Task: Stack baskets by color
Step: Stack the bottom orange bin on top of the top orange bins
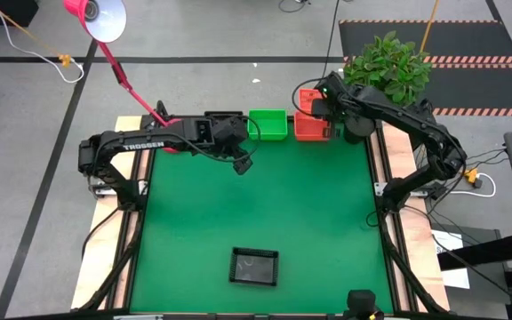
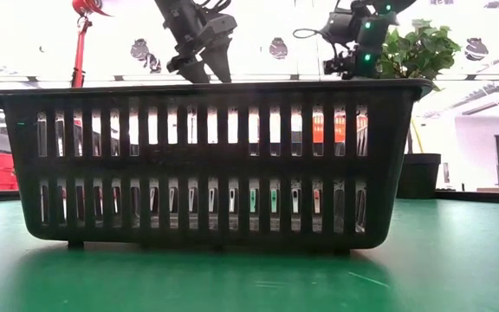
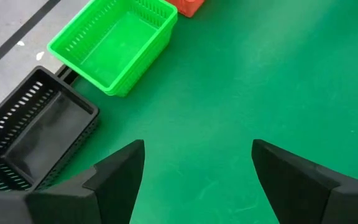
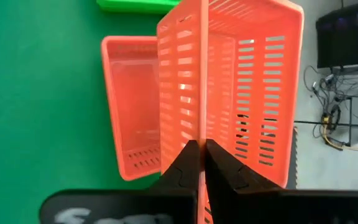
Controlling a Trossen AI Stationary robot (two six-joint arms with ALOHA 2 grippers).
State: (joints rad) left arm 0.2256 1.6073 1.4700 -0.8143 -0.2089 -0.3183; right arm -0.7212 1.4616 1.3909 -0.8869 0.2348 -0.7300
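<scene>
My right gripper [image 4: 202,163] is shut on an orange-red basket [image 4: 247,81] and holds it above a second orange-red basket [image 4: 132,106] that sits on the mat at the far edge [image 1: 310,130]. A bright green basket [image 1: 268,124] stands just left of it. My left gripper [image 3: 197,180] hovers open over bare mat in front of the green basket [image 3: 114,43]. A black basket [image 3: 36,137] lies beside it, under the left arm. Another black basket [image 1: 254,266] rests near the front edge. My right gripper pinches a thin wall edge [image 4: 202,134] of the orange-red basket between its two fingers. The fingers slant down from the table's right side. The basket is lifted clear and hangs tilted on its side over the orange-red basket on the mat.
A pink lamp [image 1: 96,13] on a slanted arm leans in from the far left. A potted plant [image 1: 388,67] stands at the far right corner, behind the right arm. The green mat [image 1: 265,204] between the far row and the near black basket [image 2: 215,165] is open.
</scene>
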